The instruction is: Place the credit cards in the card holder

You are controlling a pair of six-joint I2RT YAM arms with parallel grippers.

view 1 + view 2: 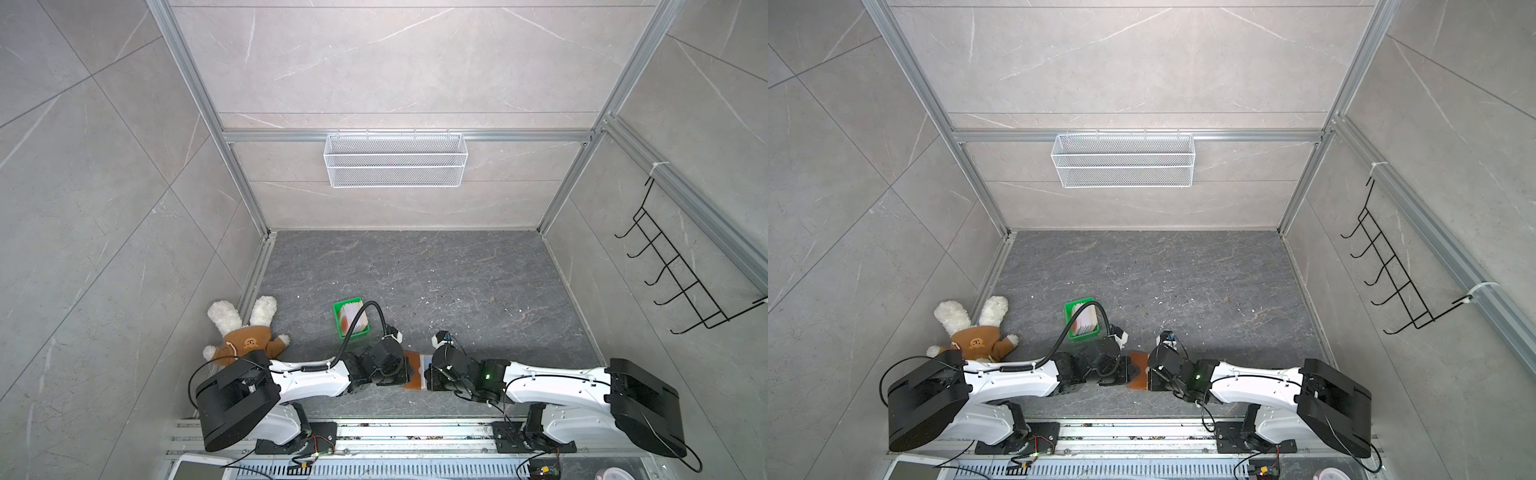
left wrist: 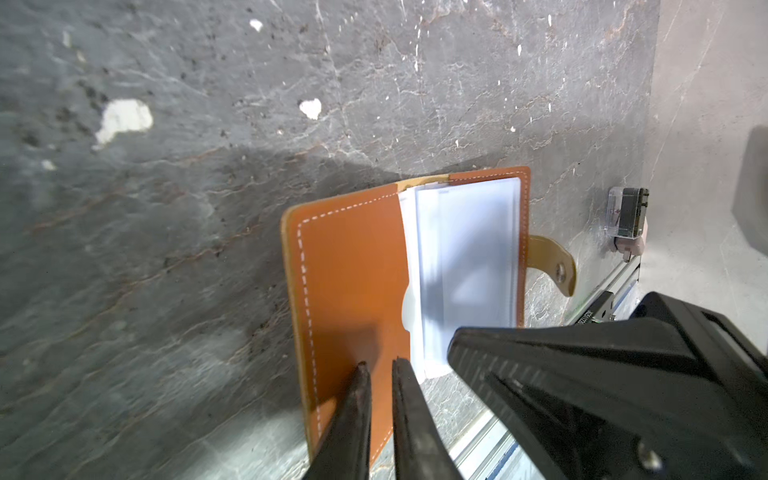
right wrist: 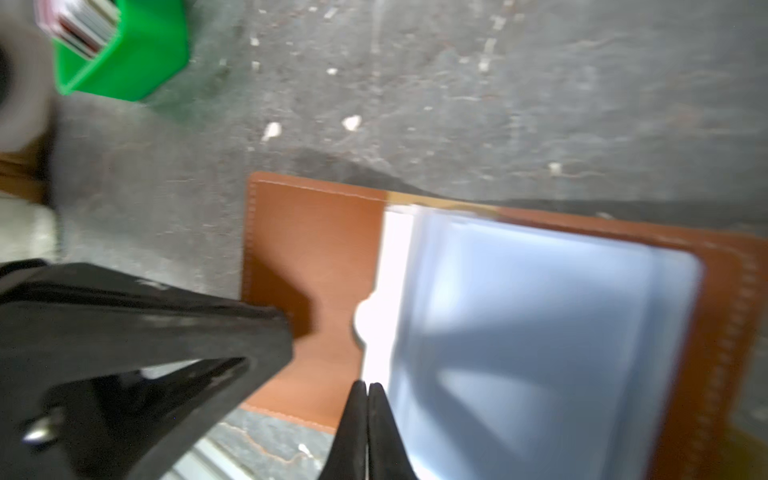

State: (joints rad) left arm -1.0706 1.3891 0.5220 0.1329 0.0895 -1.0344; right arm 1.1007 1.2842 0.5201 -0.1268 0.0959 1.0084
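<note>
The tan leather card holder (image 1: 413,371) lies open on the dark floor between my two grippers. Its clear bluish sleeves (image 2: 469,257) and snap strap (image 2: 557,266) show in the left wrist view. My left gripper (image 2: 379,364) hovers over the bare leather flap (image 2: 349,266), its fingers a narrow gap apart with nothing between them. My right gripper (image 3: 368,384) is shut, with its tips at the sleeves' (image 3: 532,332) inner edge. The credit cards (image 1: 353,318) stand stacked in a green tray (image 1: 337,320) farther back, apart from both grippers.
A plush rabbit (image 1: 245,332) in a brown shirt lies by the left wall. A white wire basket (image 1: 395,160) hangs on the back wall and a black hook rack (image 1: 681,274) on the right wall. An aluminium rail (image 1: 395,432) runs along the front edge.
</note>
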